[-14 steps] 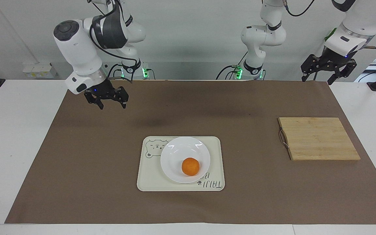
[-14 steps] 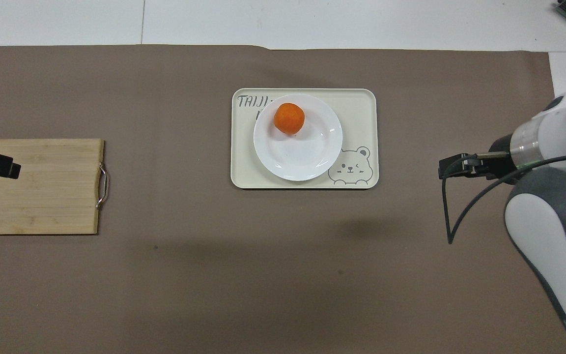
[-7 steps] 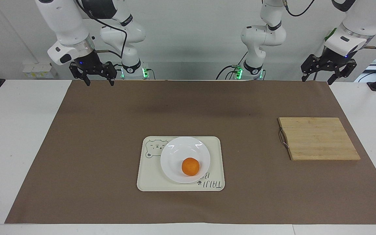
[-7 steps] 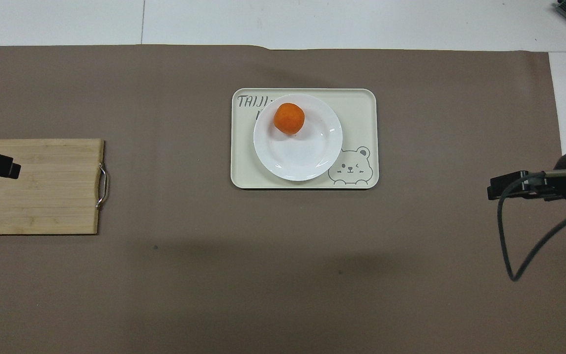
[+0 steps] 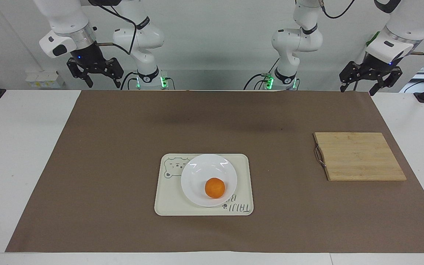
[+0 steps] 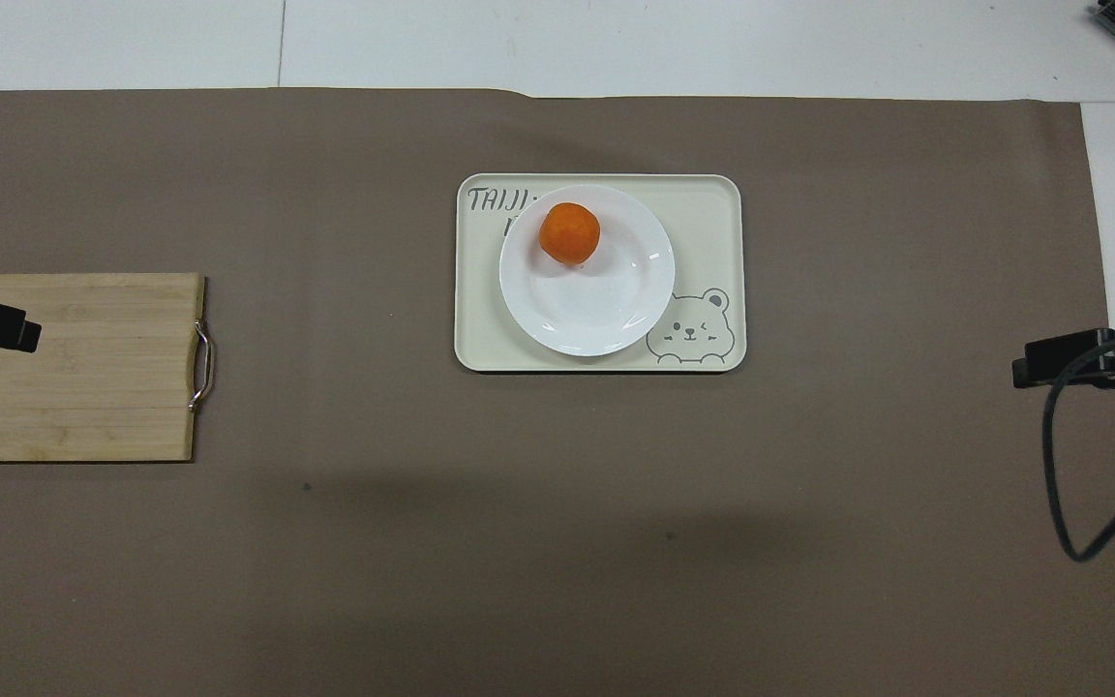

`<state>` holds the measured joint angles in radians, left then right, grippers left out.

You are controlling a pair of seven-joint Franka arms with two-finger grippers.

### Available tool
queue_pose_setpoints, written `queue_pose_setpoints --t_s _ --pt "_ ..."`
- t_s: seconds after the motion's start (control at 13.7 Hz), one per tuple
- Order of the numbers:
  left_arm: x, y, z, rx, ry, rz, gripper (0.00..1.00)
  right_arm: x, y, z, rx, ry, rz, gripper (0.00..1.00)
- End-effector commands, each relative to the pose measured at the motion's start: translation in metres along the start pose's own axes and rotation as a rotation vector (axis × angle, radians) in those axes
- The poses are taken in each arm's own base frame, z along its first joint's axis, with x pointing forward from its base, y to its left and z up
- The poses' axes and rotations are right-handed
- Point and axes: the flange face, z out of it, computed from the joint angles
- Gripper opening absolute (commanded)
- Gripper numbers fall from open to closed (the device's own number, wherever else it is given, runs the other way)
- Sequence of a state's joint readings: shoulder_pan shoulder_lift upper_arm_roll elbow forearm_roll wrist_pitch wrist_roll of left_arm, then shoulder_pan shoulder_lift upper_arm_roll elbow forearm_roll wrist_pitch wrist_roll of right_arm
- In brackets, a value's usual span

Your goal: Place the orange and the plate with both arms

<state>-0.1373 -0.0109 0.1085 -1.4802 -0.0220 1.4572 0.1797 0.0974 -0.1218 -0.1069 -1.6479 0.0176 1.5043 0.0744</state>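
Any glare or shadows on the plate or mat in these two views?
Facing view: small specular glints on the plate rim nearest the robots; soft dark patches on the brown mat near the robots' end. Overhead view: a glint on the plate's rim toward the right arm's end, the orange casts a short shadow into the plate, and faint broad shadows lie on the mat nearer the robots. Both views look sharp.

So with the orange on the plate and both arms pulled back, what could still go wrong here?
1. The orange sits off-centre on the plate, toward the rim farther from the robots; being round, it might roll off if jolted.
2. The plate overlaps the lettering on the tray, close to that edge, so a nudge could push it over the rim.
3. Left gripper and right gripper hang open and raised near the bases, so any regrasp would mean a long reach.
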Motion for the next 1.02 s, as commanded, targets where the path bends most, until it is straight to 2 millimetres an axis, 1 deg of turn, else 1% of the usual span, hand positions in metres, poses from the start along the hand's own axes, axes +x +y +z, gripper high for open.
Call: queue_pose_setpoints --t_s 0.0,0.15,0.29,0.37,0.44,0.58,0.95 --pt "-0.005 -0.002 -0.003 0.006 -0.007 -0.005 1.0 -0.002 0.004 -0.008 -0.019 0.007 0.006 1.0" --pt "-0.005 -0.003 -0.004 0.006 -0.006 -0.007 1.0 -0.005 0.006 -0.008 -0.029 -0.017 0.006 1.0" --pt "-0.005 -0.002 -0.004 0.006 -0.006 -0.005 1.0 -0.014 0.012 -0.032 -0.034 -0.028 0.008 1.0" --pt "-0.005 -0.002 -0.005 0.006 -0.005 -0.005 1.0 -0.015 0.018 -0.042 -0.054 -0.024 -0.018 1.0" --pt "-0.005 -0.002 -0.005 0.006 -0.004 -0.005 1.0 -0.015 0.019 -0.042 -0.061 -0.016 -0.034 1.0" --pt "-0.005 -0.002 -0.003 0.006 -0.008 -0.005 1.0 -0.011 0.02 -0.032 -0.066 -0.016 -0.039 1.0" --pt "-0.005 -0.003 -0.004 0.006 -0.006 -0.007 1.0 -0.011 0.017 -0.027 -0.053 -0.011 -0.044 1.0"
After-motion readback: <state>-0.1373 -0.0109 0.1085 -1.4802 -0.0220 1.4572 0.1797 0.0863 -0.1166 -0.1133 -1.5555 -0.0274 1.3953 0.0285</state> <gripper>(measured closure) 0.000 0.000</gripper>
